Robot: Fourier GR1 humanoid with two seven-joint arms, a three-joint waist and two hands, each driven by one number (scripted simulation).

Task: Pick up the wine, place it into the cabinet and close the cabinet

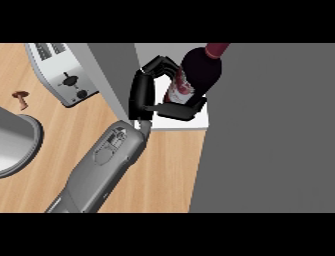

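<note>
Fingers [171, 67] of the one visible hand [142, 92] curled round the wine [199, 70], holding it over the white cabinet [181, 122] floor. Toaster [63, 72] and pot [7, 145] sat on the bench [162, 170].

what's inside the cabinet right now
The wine bottle is held over the cabinet floor, with the robot hand curled round it. The hand covers part of its label; the door hides the rest of the interior.

Cabinet door [114, 75] and grey panel [281, 130] hem the narrow opening.
</note>
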